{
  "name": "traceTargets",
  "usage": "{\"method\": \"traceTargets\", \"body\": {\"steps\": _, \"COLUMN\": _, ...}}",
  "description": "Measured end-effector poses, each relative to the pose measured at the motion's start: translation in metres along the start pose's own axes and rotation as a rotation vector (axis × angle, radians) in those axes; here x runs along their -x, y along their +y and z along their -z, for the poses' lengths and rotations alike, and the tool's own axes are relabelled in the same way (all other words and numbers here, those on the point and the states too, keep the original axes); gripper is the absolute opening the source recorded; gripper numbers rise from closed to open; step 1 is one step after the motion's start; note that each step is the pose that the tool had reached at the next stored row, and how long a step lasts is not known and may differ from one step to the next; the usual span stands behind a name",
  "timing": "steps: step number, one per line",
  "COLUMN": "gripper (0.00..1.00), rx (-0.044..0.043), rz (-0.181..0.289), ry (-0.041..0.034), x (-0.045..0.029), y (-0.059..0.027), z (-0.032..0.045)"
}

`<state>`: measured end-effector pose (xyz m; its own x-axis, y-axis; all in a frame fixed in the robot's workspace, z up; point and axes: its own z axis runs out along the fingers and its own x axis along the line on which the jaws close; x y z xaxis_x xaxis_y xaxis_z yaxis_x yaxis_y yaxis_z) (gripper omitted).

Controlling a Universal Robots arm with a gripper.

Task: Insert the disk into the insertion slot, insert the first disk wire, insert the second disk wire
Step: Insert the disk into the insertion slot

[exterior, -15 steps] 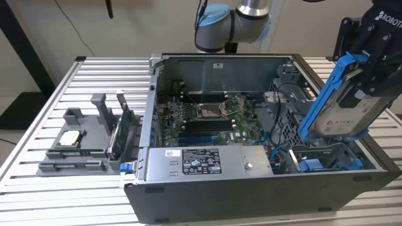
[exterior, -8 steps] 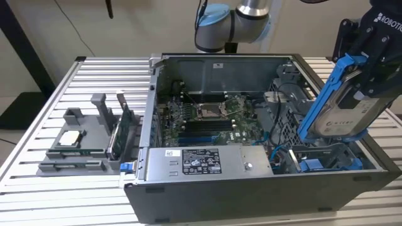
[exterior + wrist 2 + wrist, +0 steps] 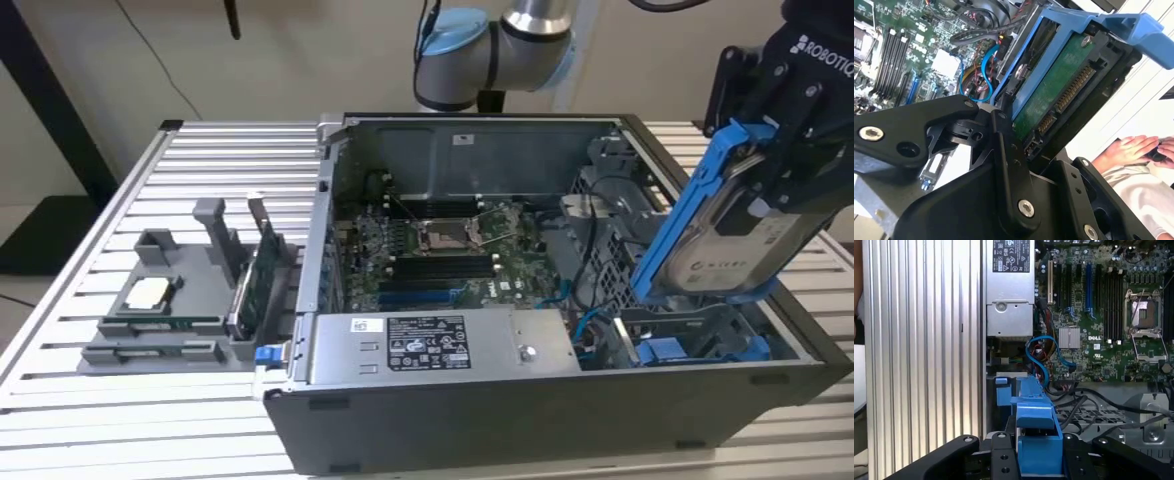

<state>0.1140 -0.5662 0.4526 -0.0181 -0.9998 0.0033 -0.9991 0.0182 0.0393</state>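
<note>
Disk (image 3: 727, 235) hangs tilted in its blue carrier, clamped by the gripper (image 3: 778, 185), with its lower edge just above the insertion slot (image 3: 701, 335). Risk: at this tilt the carrier may jam against the bay wall or snag the blue cable (image 3: 587, 335) beside it.

Bright even light, soft shadows inside computer case (image 3: 467, 160), glare in second wrist view
</note>
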Motion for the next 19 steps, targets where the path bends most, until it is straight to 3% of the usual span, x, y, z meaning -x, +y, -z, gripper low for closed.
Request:
{"method": "traceTargets", "body": {"steps": 9, "gripper": 0.33, "rx": 0.0, "rz": 0.0, "ry": 0.0, "x": 0.0, "y": -0.0003, "z": -0.007}}
{"method": "traceTargets", "body": {"steps": 19, "gripper": 0.33, "rx": 0.0, "rz": 0.0, "ry": 0.0, "x": 0.0, "y": -0.0004, "z": -0.0098}}
